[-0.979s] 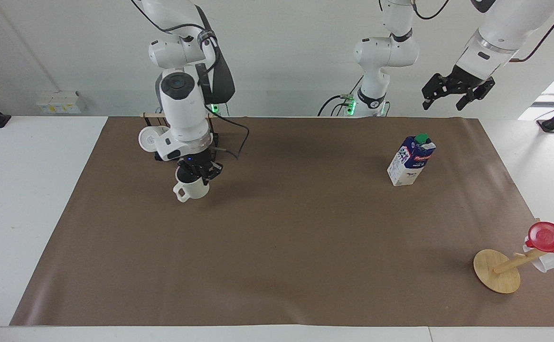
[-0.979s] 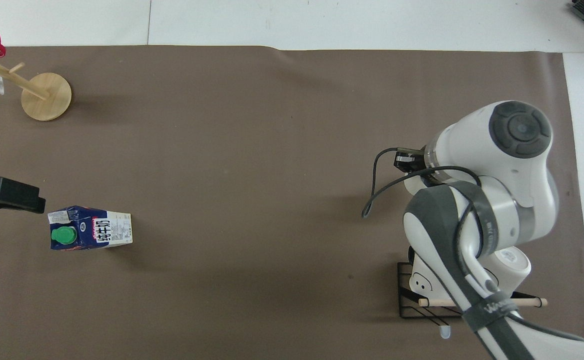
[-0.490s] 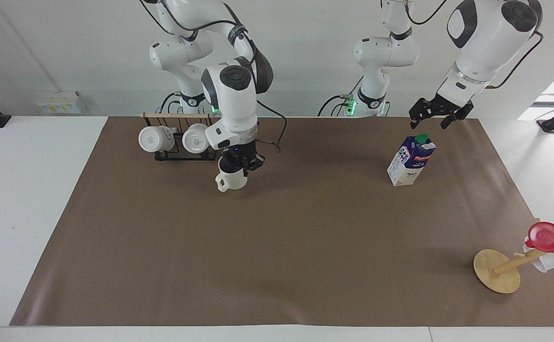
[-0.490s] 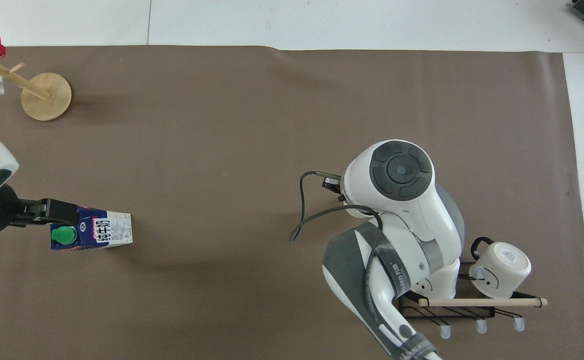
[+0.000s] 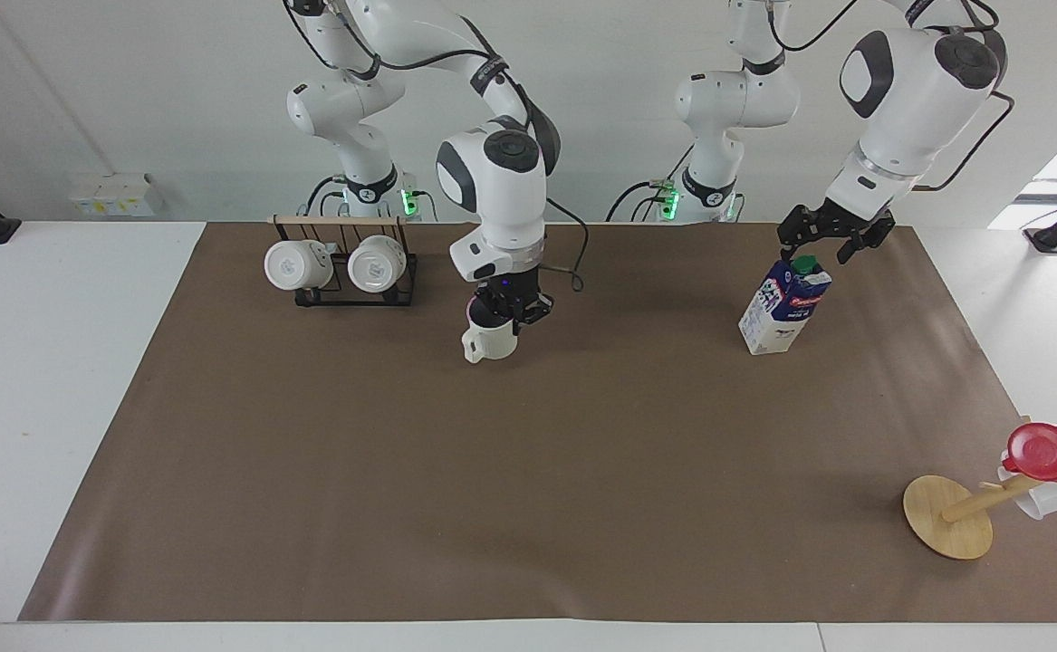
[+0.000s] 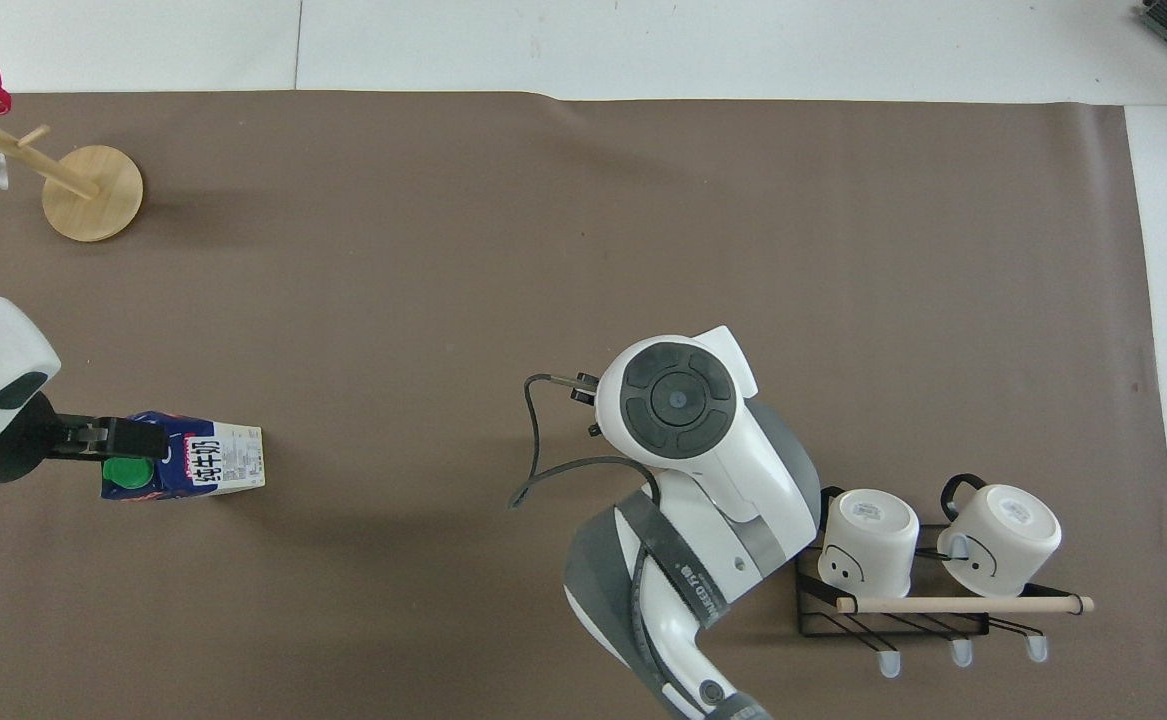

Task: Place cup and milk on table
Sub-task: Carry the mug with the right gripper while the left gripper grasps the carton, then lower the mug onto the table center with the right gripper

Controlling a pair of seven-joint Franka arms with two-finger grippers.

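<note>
The cup was gripped by its rim in the right pincer, over the counter beside the rack; whether it touched could not be told. The milk stood toward the left arm's end, the left pincer spread about its cap. A slanted squeeze could have tipped the carton. From overhead, the cup was hidden.

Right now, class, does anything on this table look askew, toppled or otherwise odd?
No: the wooden mug tree at the left arm's end stands upright, its round base flat on the table and the red cup on its peg. The milk stands upright, and the cup hangs upright in the right tool.
</note>
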